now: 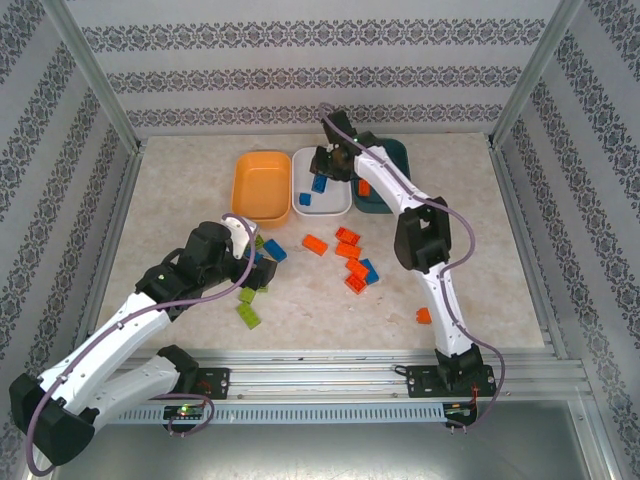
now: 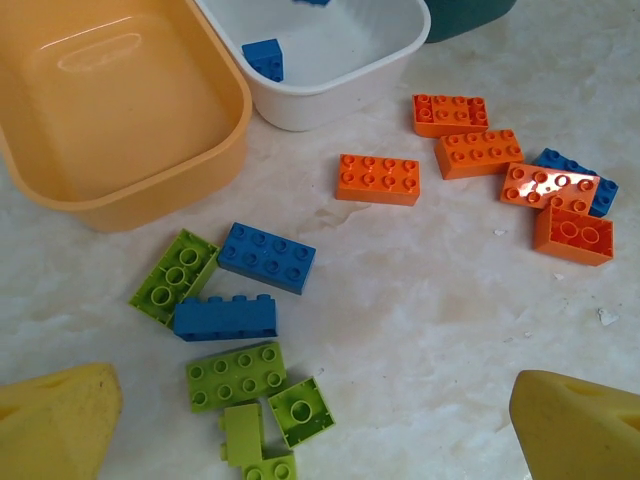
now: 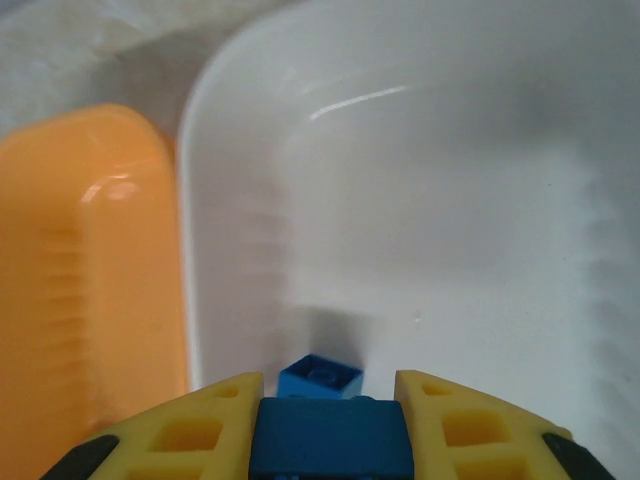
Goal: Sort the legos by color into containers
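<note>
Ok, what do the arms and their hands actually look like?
The left arm and right arm have white links with black joints and black bases, with a grey-purple cable looped along each. The left hand and right hand have black bodies; their fingers are yellow blocks with rectangular recesses.

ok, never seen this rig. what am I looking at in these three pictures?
These are two robot arms bolted at the near edge of a table. The overhead picture looks down from behind them. The other two come from a camera on each wrist, so the yellow fingers there are that arm's own. The left gripper hangs open above loose bricks, green, blue and orange. The right gripper is shut on a blue brick over the white tub, where a second blue brick lies. Next to it stand an orange tub and a teal tub with an orange brick inside.
</note>
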You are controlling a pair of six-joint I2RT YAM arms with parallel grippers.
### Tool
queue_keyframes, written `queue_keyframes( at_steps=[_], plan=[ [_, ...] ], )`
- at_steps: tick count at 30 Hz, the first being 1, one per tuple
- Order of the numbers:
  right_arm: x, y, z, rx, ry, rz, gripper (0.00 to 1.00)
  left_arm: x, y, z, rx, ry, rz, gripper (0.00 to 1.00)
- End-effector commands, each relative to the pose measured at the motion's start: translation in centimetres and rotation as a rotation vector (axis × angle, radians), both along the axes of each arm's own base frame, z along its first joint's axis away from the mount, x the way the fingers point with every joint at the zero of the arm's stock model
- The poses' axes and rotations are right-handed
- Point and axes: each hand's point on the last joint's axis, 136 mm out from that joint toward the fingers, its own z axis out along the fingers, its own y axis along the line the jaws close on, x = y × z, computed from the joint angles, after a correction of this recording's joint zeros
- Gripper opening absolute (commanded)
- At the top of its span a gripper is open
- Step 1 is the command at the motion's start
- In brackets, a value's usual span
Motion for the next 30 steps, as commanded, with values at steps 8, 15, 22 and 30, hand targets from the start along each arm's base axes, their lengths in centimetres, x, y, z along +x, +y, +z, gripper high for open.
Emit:
queue_keyframes(
  at_steps=[8, 15, 22, 30],
  plan=[
    [0.9, -0.6, -1.4, -0.068, -0.011, 0.000, 0.40, 0.0, 0.0, -0.4, 0.039, -0.006, -0.013, 1.00],
    [0.9, -0.7, 1.4, -0.060, -0.050, 0.009, 0.52, 0.0, 0.1, -0.5, 0.041, -0.003, -0.013, 1.00],
    [-1.3, -1.8, 7.4, -0.064, -0.095, 0.033, 0.57, -0.1, 0.1, -0.5, 0.043, 0.001, -0.013, 1.00],
    [-12.0, -8.8, 8.2, -0.100, -0.022, 0.004, 0.63, -0.4, -0.5, -0.5, 0.024, 0.011, -0.041, 1.00]
  ],
)
